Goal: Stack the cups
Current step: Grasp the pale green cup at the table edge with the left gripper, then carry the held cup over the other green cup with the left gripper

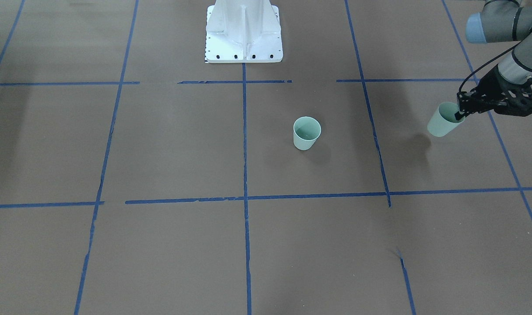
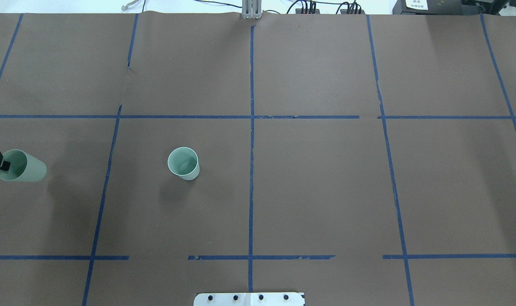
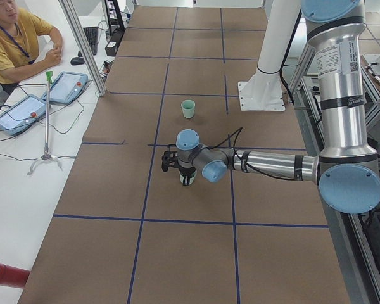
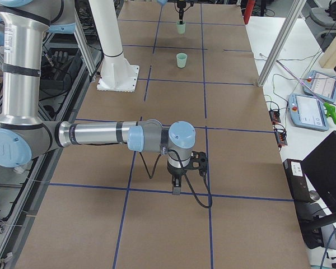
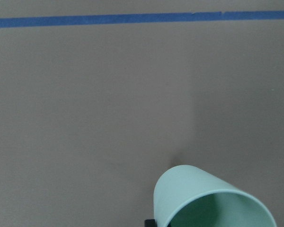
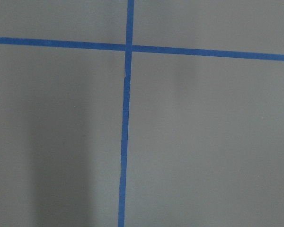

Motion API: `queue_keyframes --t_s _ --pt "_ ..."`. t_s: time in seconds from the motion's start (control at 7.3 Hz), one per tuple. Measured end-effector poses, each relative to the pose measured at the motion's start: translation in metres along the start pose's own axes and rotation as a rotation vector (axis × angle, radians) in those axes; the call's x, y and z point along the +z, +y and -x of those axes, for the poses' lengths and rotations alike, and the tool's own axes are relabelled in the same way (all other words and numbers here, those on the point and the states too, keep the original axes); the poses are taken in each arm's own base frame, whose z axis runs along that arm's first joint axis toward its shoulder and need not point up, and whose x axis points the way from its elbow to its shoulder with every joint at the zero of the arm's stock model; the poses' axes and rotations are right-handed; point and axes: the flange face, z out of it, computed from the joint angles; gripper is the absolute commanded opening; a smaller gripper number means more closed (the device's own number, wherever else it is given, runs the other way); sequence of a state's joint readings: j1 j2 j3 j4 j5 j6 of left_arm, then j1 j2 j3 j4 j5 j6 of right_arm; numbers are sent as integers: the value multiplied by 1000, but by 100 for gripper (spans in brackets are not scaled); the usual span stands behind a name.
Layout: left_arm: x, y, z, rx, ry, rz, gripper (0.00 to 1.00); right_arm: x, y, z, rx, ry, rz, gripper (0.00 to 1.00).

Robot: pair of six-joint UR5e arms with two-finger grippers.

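Observation:
One pale mint-green cup stands upright and alone on the brown table, left of centre in the overhead view. My left gripper is shut on the rim of the second cup, one finger inside it. It holds the cup tilted and lifted off the table, far to my left. The left wrist view shows this cup at its bottom edge. My right gripper shows only in the exterior right view, far from both cups; I cannot tell whether it is open or shut.
Blue tape lines divide the brown table into squares. The white robot base plate sits at the robot's side. An operator sits beside tablets at the adjoining white table.

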State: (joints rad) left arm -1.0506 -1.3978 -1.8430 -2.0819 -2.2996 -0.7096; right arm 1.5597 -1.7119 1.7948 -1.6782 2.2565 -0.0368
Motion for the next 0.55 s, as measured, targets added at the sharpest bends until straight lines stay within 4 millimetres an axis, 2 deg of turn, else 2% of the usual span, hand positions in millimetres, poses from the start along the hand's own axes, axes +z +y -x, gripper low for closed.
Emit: queue_keyframes --t_s 0.14,0.41,0.55 --pt "-25 -6 -23 -26 0 8 0 0 0 0 0 0 0 100" --pt "-77 -28 -85 -117 -12 3 0 0 0 0 0 0 0 100" --pt "-88 -39 -120 -173 -1 0 0 0 0 0 -1 0 0 100"
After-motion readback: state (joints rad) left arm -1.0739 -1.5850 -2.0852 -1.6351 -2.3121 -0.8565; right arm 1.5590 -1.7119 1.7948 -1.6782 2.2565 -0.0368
